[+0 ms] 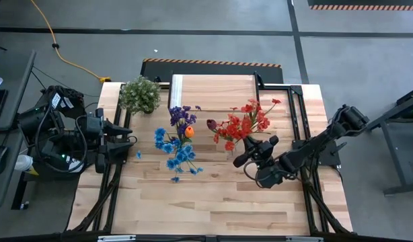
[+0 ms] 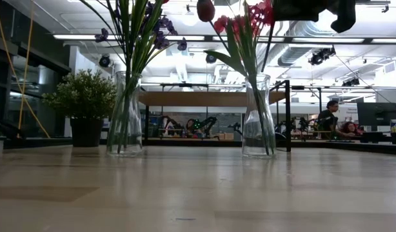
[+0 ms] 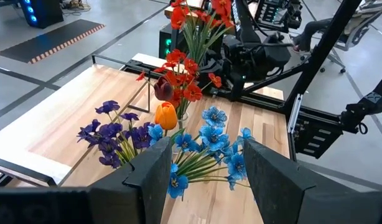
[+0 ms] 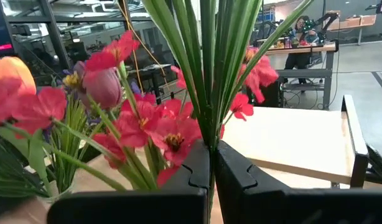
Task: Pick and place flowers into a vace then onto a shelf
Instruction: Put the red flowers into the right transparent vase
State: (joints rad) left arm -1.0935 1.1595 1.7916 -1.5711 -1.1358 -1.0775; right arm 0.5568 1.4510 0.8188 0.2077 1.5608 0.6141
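Seen from above, on the wood-plank tabletop [image 1: 213, 202]: two clear glass vases standing well apart near the middle, as the low view showed — one [image 2: 126, 116] toward nine o'clock with purple flowers [image 1: 181, 114], blue flowers [image 1: 176, 153] and an orange tulip [image 1: 189, 132], the other [image 2: 258, 119] toward three o'clock with red flowers [image 1: 243, 124] and a dark maroon bud [image 1: 212, 124]. Right gripper [image 4: 212, 163] found just beside the red bunch on its five o'clock side, fingers pressed together on a cluster of green stems [image 4: 209, 68] rising straight up between them, red blooms crowding all around. Left gripper [image 3: 203, 168] parked at the table's nine o'clock edge, jaws partly apart and holding nothing, aimed across at the blue and purple bunch. Bushy potted plant [image 1: 140, 95] placed at about eleven o'clock, just beside the shelf [image 1: 213, 91] — light wood top on black legs, set at twelve o'clock against the far edge, top bare in the right wrist view. Behind the table in the low view: a workshop with benches, and a person [image 2: 328, 119] seated far off near three o'clock.
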